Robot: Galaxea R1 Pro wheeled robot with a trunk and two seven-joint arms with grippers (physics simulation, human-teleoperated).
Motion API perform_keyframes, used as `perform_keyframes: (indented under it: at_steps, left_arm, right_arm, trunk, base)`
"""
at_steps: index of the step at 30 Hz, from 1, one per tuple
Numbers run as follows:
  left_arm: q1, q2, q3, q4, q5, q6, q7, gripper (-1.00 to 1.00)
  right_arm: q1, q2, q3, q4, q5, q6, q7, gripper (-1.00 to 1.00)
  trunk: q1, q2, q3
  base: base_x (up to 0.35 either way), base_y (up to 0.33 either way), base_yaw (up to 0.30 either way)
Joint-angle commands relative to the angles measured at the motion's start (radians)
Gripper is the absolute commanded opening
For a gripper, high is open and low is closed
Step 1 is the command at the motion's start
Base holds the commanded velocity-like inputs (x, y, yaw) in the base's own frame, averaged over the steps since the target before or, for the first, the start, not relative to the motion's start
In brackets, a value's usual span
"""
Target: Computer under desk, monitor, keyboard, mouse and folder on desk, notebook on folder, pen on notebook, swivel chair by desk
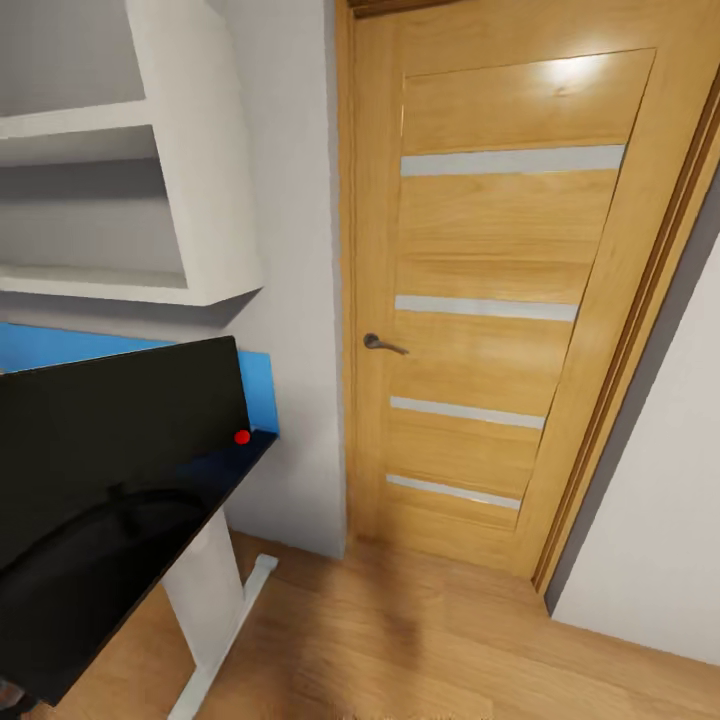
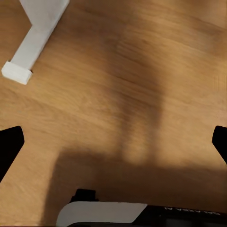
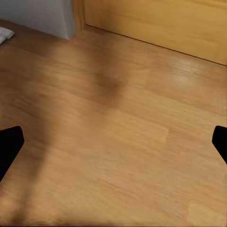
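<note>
While the robot faces the oak door with grey glazed strips (image 1: 500,300), the task's furniture lies off to its left side: the large thin black monitor with a red dot at its lower corner (image 1: 110,430) stands on the black-topped desk (image 1: 225,475), carried by a white pedestal leg (image 1: 205,590) over the light wood plank floor (image 1: 420,640). A bright blue wall panel (image 1: 258,385) runs behind the screen, and white wall shelves (image 1: 190,200) hang above it.

In the left wrist view, the left gripper (image 2: 113,142) points down at bare planks, its dark fingertips (image 2: 9,144) spread wide with nothing between them; the white foot of the pedestal (image 2: 28,52) lies near it. In the right wrist view, the right gripper (image 3: 113,142) is likewise spread and empty over the floor, with the base of the door (image 3: 156,23) ahead.

Judged from these views, the left arm is the nearer to the desk, whose long axis runs away leftward; reaching the remaining items would probably call for a turn to the left first.
</note>
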Motion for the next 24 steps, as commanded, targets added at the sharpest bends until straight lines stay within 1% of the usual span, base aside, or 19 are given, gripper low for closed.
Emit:
perform_keyframes:
  at_steps: [1, 7, 21, 24]
  left_arm:
    - [0.001, 0.0, 0.001, -0.002, 0.006, -0.001, -0.001, 1.0]
    - [0.001, 0.0, 0.001, -0.002, 0.006, -0.004, -0.001, 1.0]
    - [0.001, 0.0, 0.001, -0.002, 0.006, -0.006, -0.001, 1.0]
    - [0.001, 0.0, 0.001, -0.002, 0.006, -0.006, -0.001, 1.0]
  right_arm:
    - [-0.001, 0.0, 0.002, 0.001, 0.005, -0.002, -0.001, 1.0]
    - [-0.001, 0.0, 0.004, 0.001, 0.015, -0.002, -0.001, 1.0]
    - [-0.001, 0.0, 0.007, 0.002, 0.019, -0.001, 0.001, 1.0]
    - [-0.001, 0.0, 0.007, 0.003, 0.029, -0.001, 0.0, 1.0]
  trunk:
    - [0.0, -0.001, -0.001]
    - [0.0, -0.001, -0.001]
    - [0.0, -0.001, -0.001]
    - [0.0, -0.001, -0.001]
  base:
    - [-0.226, -0.115, 0.291]
    - [-0.104, -0.047, 0.291]
    - [-0.005, -0.002, 0.291]
    - [0.0, 0.0, 0.291]
